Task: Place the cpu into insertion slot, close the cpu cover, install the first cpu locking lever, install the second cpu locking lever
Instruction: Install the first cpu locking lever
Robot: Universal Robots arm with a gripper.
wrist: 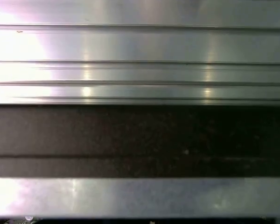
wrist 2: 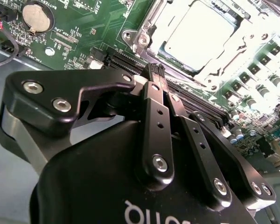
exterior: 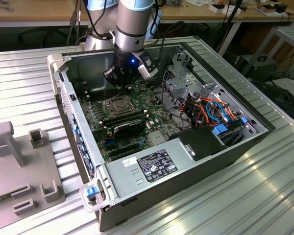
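Note:
The cpu [wrist 2: 200, 37] lies in the insertion slot [exterior: 118, 105] on the green board, its silver top showing through the cpu cover [wrist 2: 254, 44]. The cover lies flat over it as a bright metal frame. In the exterior view my gripper [exterior: 123, 87] hangs just behind the socket, inside the open computer case. In the second wrist view the black fingers [wrist 2: 154, 107] meet at their tips, so the gripper [wrist 2: 156, 70] is shut with nothing between them. The tips sit over a long black card slot [wrist 2: 130, 60] beside the socket. I cannot make out the locking levers.
Black memory sticks [exterior: 130, 125] lie in front of the socket. Coloured cables [exterior: 210, 110] and a drive cage [exterior: 179, 81] fill the exterior view's right of the case. A grey fixture [exterior: 19, 166] stands on the ribbed table. A coin battery [wrist 2: 37, 16] sits on the board.

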